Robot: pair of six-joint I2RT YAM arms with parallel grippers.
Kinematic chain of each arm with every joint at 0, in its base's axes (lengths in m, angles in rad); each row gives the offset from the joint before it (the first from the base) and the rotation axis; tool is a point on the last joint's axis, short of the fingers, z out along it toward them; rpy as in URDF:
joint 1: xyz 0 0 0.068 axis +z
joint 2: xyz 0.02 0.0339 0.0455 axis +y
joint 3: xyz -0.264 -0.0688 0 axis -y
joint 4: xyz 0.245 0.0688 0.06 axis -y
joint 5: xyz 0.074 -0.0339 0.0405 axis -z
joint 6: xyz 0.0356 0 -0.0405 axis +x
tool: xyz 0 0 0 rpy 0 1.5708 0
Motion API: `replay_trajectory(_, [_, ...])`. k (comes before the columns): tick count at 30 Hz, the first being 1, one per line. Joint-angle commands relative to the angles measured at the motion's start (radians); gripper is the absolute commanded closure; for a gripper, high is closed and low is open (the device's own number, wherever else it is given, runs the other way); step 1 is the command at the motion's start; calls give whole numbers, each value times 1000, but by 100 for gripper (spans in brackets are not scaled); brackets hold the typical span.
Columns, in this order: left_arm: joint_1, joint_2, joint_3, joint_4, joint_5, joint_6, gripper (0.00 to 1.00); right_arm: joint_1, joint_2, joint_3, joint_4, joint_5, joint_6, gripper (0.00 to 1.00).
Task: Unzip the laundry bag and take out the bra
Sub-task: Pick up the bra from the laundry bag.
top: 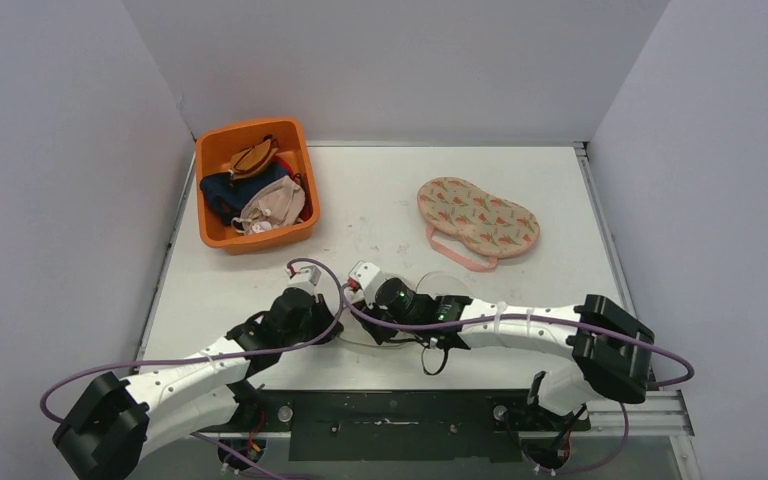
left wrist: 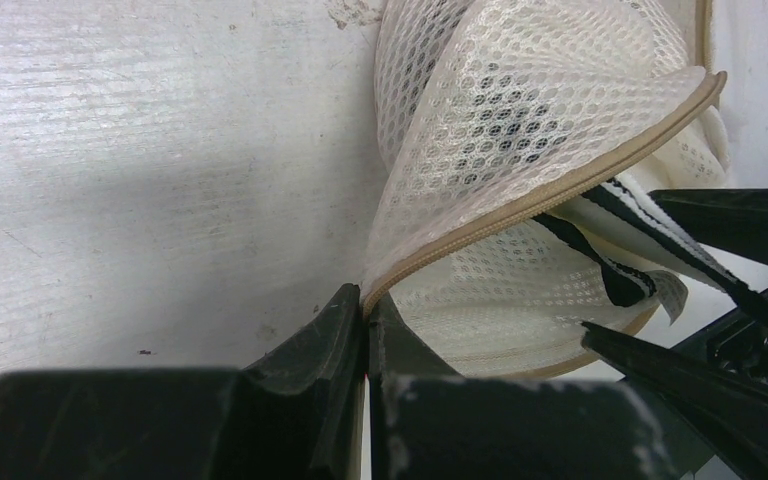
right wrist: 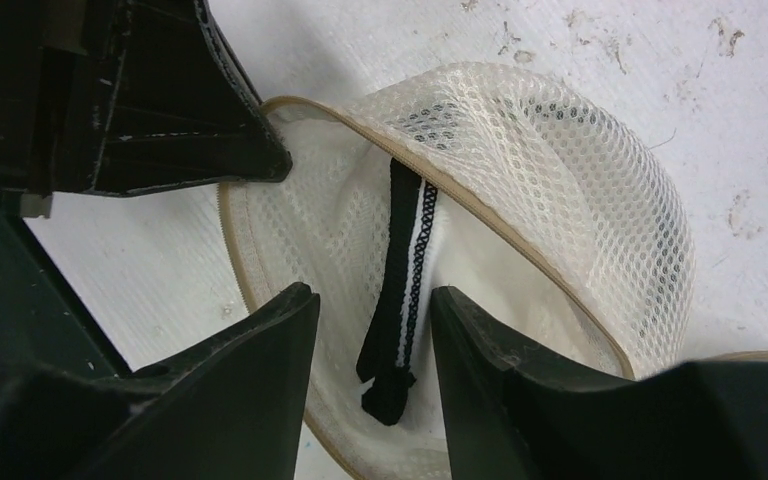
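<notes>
The white mesh laundry bag (right wrist: 580, 190) lies unzipped near the table's front edge, its tan zipper rim gaping. My left gripper (left wrist: 365, 300) is shut on that rim at the bag's corner (left wrist: 520, 130) and holds the upper flap lifted. A black and white bra strap (right wrist: 400, 270) hangs out of the opening; the rest of the bra is hidden inside the bag. My right gripper (right wrist: 372, 295) is open at the bag's mouth, with the strap loose between its fingers and touching neither. From above, both wrists meet over the bag (top: 447, 283).
An orange bin (top: 257, 238) full of clothes stands at the back left. A carrot-print pouch (top: 478, 217) with a pink strap lies at the back right. Walls close in the table on three sides.
</notes>
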Motion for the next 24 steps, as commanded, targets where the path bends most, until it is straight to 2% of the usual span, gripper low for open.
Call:
replay_trajectory(1, [-5,-22,15,29,4,-2,100,15,52,67,-20,73,-25,56])
replay_trajectory(5, [-6,-33,16,20,3,-5,100,18,96,87,-37,100,-24,61])
replay_trajectory(13, [-6,-57,12,16,-1,-9,100,22,164,106,-66,139,-6,62])
replay_trajectory(17, [-6,-58,12,10,0,-8,100,23,166,103,-61,160,7,74])
replay_trajectory(20, [-6,-62,15,3,-1,-9,100,22,147,99,-55,167,13,93])
replay_trajectory(24, [-6,-64,34,-12,-9,-10,100,19,90,76,-36,151,27,95])
